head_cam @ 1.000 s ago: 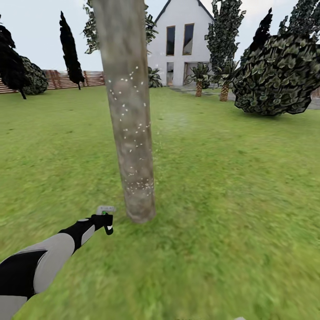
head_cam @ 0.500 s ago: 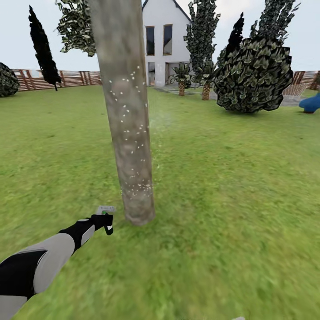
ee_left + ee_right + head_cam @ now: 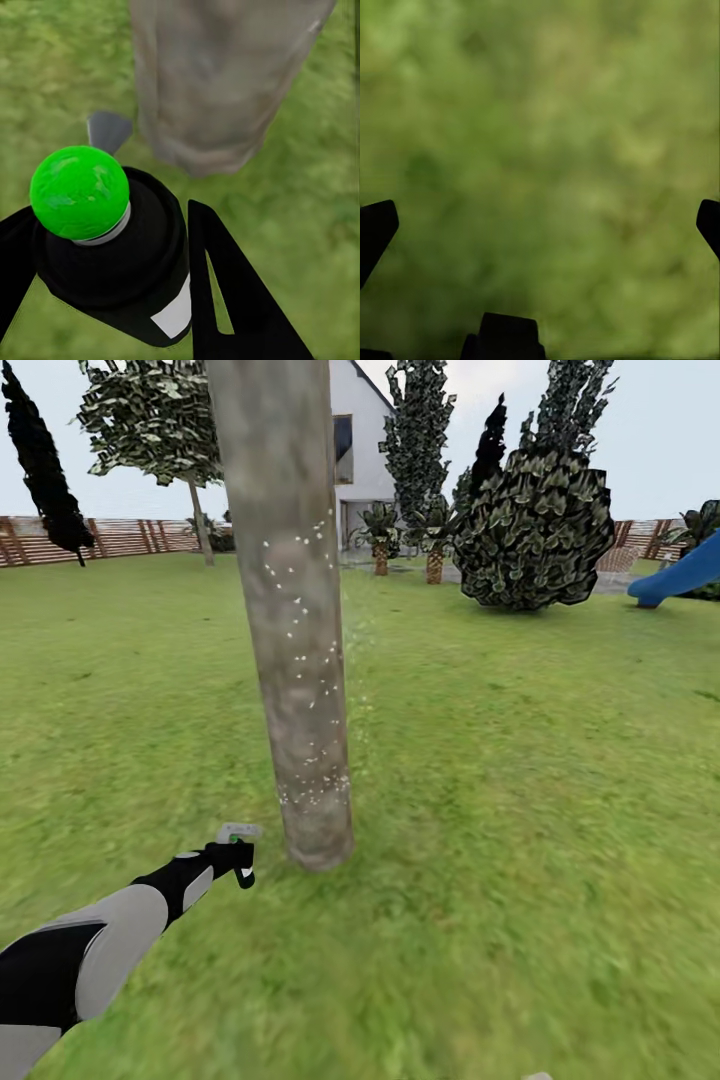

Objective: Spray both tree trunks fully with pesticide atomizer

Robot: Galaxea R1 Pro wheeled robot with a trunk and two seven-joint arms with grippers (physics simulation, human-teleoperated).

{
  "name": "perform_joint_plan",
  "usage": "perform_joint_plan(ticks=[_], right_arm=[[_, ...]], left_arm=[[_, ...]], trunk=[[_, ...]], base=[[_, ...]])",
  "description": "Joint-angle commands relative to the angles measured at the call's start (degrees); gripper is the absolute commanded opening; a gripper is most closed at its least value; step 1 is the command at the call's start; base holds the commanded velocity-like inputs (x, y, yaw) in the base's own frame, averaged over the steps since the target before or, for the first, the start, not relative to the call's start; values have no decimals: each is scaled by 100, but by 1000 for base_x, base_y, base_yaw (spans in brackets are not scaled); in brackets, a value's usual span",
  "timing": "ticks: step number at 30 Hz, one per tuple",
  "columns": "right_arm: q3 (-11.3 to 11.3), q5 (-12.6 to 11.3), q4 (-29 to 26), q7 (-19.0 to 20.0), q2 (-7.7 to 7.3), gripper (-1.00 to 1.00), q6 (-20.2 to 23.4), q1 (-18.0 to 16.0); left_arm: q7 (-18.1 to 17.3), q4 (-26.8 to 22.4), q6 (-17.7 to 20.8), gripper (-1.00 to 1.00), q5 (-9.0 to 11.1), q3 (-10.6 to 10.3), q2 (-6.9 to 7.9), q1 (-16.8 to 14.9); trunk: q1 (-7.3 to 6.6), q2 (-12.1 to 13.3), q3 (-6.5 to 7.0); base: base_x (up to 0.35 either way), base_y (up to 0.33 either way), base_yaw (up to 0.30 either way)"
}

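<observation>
Far left in the head view: dark conifer [image 3: 40, 460] against the brown slatted fence [image 3: 130, 537], then a second tree [image 3: 160, 420] with a leafy crown further back on the lawn [image 3: 560, 760]. Left arm [image 3: 90, 950] reaches in from the lower left, its gripper [image 3: 232, 860] low over the grass just left of the near tree trunk's base. Left gripper is clamped on the pesticide atomizer [image 3: 238, 838]; light grey trigger head pokes out above the black fingers. Left wrist view confirms: black bottle [image 3: 120, 255] with a white label patch and a green ball on top sits between the two black fingers [image 3: 232, 292], grey nozzle tip aimed toward the trunk [image 3: 217, 75]. Bottle and trunk are near but apart. Near tree trunk [image 3: 290, 610] fills the centre-left, grey-brown and mottled, slightly tilted, dotted with white pesticide specks [image 3: 300, 620] from mid-height down, densest in a band just above the base; a faint scatter of specks hangs in the air just right of the trunk. Behind it, a white house [image 3: 350, 440], short palms [image 3: 380, 530], tall conifers, a big round bush [image 3: 535, 530], then a blue slide [image 3: 680, 572] at the far right edge. Right wrist view: right gripper [image 3: 540, 225] with fingertips [image 3: 375, 229] spread wide, released, over blurred grass.
</observation>
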Motion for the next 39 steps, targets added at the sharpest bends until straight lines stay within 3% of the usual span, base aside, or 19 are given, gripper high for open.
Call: perform_joint_plan(ticks=[1, 16, 39], right_arm=[[-45, 38, 26, 8, -3, 100, -41, -11], [-44, 38, 26, 8, -3, 100, -41, -11], [-44, 38, 26, 8, -3, 100, -41, -11]], left_arm=[[-23, -5, 2, -100, -58, 52, 3, 0], [-23, -5, 2, -100, -58, 52, 3, 0], [-23, -5, -7, -100, -52, 43, -6, 6]], trunk=[[-1, -2, -4], [-1, -2, -4], [-1, -2, -4]], base=[[0, 350, -282], [-5, 350, -225], [-109, 350, -240]])
